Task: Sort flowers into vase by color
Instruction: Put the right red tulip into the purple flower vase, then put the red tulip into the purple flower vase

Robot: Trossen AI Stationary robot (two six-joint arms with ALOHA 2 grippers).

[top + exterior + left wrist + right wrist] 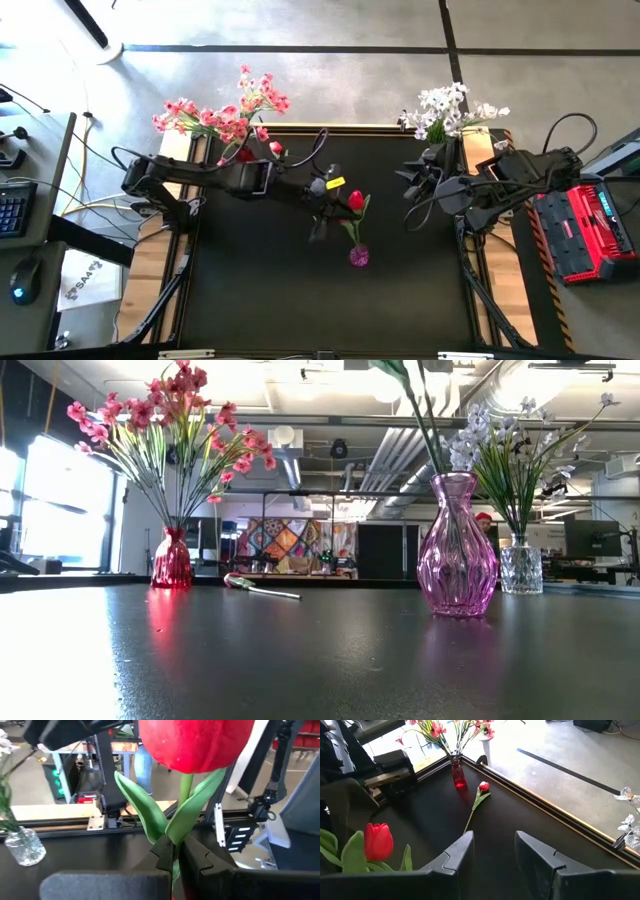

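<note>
1. The left tool is clamped on the stem of a red tulip, holding it over the pink vase at mid tabletop; in the low view the stem already runs down into the vase neck. Risk: if the tool lets go while the stem leans, the top-heavy bloom could tip out or nudge the narrow-footed vase over.
2. A side pull by the tool on leaving could drag the light vase across the smooth tabletop.
3. The right tool hangs half open and empty near the white spray at the far right corner; no clash looks likely while it waits there.
4. A 2nd tulip lies flat beside the red vase with the pink spray, far left. Its thin stem flat on the tabletop may be hard to pinch.
5. Materials: the pink vase is ribbed, glossy glass with a bulbous body and slim neck; the clear vase is faceted glass. The tulip's petals and leaves look like matte plastic or fabric. The tabletop is dark and faintly reflective.
</note>
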